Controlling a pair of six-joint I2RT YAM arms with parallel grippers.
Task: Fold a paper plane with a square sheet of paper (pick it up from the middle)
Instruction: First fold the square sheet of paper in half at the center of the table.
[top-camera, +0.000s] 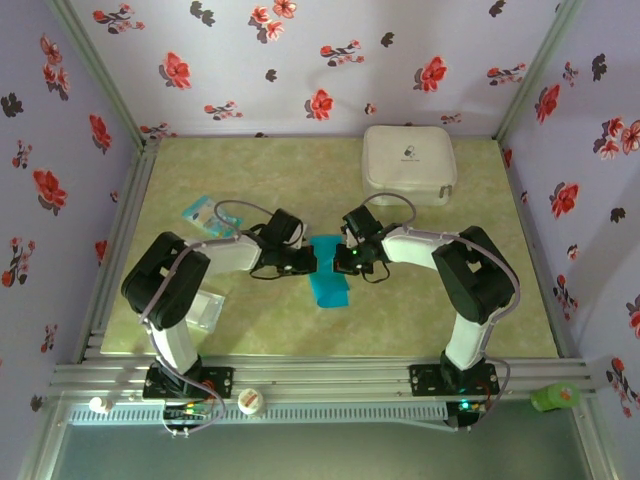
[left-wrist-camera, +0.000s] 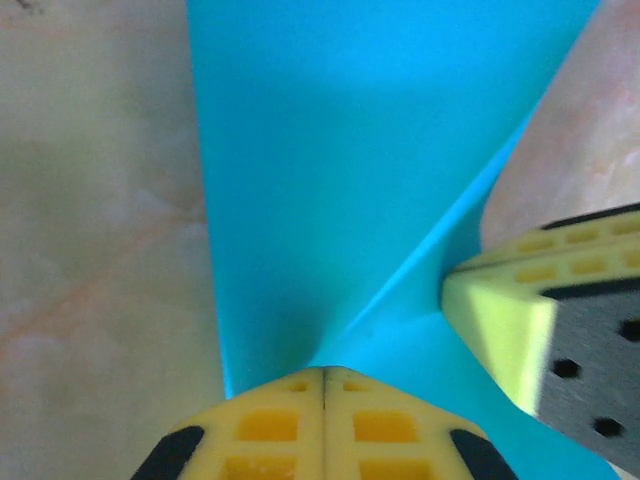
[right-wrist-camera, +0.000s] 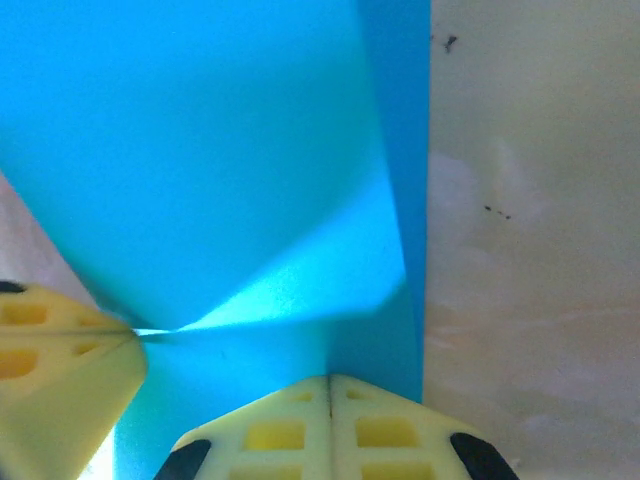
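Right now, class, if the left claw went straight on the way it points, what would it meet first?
The blue paper: the shut left claw seems to pinch it, and more paper lies straight ahead. The right claw sits off to one side.

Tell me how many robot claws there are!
2. The left claw is pinched shut on the left side of the blue paper, in the middle. The right claw is pinched shut on its right side, facing the first. No others seem hidden.

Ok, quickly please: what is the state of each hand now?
Left hand: closed, pinching the teal paper.
Right hand: closed, pinching the teal paper too.
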